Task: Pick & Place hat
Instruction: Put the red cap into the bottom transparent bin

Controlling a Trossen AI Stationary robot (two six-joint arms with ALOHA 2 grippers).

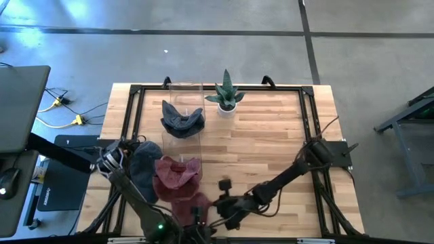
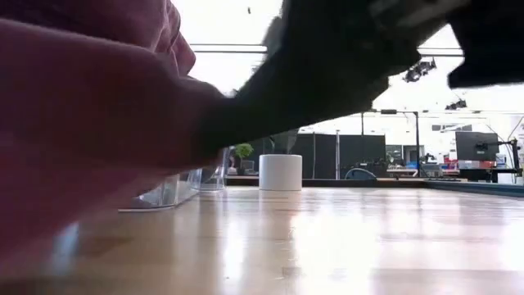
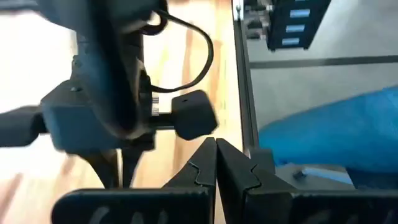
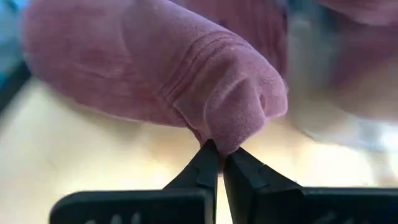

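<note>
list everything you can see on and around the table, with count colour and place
dark red fabric hats: two, maroon, near edge of the table, left of centre
blue-grey fabric hat: one, beside the red hats, toward the left edge
dark denim-blue hat: one, on top of the clear box
clear plastic box: one, transparent, far side, left of centre
small potted plant in a white pot: one, green, far edge, beside the box
light wooden table: one
left gripper: shut, empty, middle of the near edge
right gripper: shut on one red hat's edge
</note>
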